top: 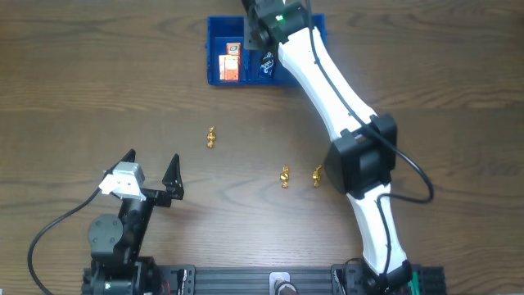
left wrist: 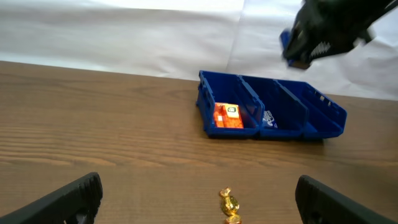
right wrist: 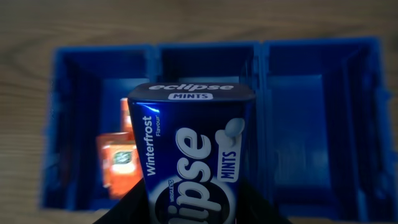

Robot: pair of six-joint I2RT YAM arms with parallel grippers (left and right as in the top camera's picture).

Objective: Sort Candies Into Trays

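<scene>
The mint tin (right wrist: 193,155) is clamped upright between the fingers of the right gripper (top: 255,26), held from its lower part with its top end pointing away from the wrist. It hangs in the air, not touching anything. Directly below this gripper lies the blue tray (left wrist: 208,118) with three compartments side by side, and the tin sits roughly over the middle one. Orange boxes (right wrist: 115,162) lie in the end compartment to one side of the held tin, and a dark packet (top: 267,64) lies in the middle compartment; the third compartment is empty. Well apart from the right gripper, three gold-wrapped candies lie on the wooden table (top: 82,82). One candy (top: 211,137) is just ahead of the left gripper (top: 152,164), between it and the tray. The second candy (top: 284,177) and third candy (top: 317,175) lie close together, off to that gripper's right and beside the right arm's elbow. The left gripper hovers well over the table, far from the tray, its fingers spread wide and holding nothing.
</scene>
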